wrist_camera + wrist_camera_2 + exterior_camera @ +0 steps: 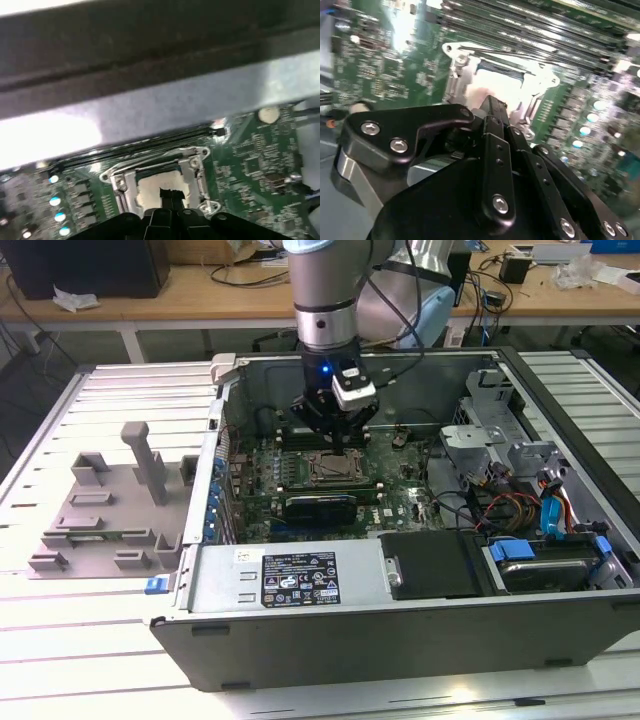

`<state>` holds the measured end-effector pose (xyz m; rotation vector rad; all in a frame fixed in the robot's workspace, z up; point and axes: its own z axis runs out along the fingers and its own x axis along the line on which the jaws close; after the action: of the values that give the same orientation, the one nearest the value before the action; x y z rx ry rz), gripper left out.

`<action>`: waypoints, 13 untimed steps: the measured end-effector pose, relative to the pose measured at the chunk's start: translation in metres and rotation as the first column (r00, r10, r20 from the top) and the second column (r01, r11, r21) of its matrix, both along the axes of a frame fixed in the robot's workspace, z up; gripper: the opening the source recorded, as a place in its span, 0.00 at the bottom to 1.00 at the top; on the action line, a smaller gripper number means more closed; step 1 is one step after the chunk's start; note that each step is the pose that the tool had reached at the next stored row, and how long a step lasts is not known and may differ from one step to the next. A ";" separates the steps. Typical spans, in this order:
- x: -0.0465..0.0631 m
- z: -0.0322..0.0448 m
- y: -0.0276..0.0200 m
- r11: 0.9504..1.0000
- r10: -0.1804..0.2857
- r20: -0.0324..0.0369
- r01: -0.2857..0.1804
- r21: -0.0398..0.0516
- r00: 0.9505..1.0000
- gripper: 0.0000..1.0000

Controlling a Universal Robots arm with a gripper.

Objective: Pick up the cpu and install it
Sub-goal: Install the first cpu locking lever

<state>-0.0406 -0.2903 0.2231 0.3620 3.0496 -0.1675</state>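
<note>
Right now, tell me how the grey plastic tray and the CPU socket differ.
The grey plastic tray lies on the slatted table outside the computer case; the CPU socket sits inside it, on the green motherboard. The tray is plain grey with raised blocks; the socket is metal-framed. The gripper hangs above the socket, away from the tray.

tray (pixel 100 515) on exterior view's left | computer case (pixel 400 610) right | claw (pixel 337 440) over socket (pixel 333 468)

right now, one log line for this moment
gripper: above socket, inside pc case | cpu: pale square seated in socket frame | tray: outside case, untouched
</note>
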 end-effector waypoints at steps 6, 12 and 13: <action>0.001 -0.0001 -0.0087 0.997 0.003 -0.047 0.000 0.073 0.999 0.11; 0.008 -0.0002 -0.0103 0.997 0.034 -0.047 -0.031 0.073 0.998 0.11; 0.008 -0.0002 -0.0103 0.996 0.053 -0.047 -0.049 0.073 0.997 0.11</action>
<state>-0.0326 -0.3006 0.2229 0.2879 3.1158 -0.0653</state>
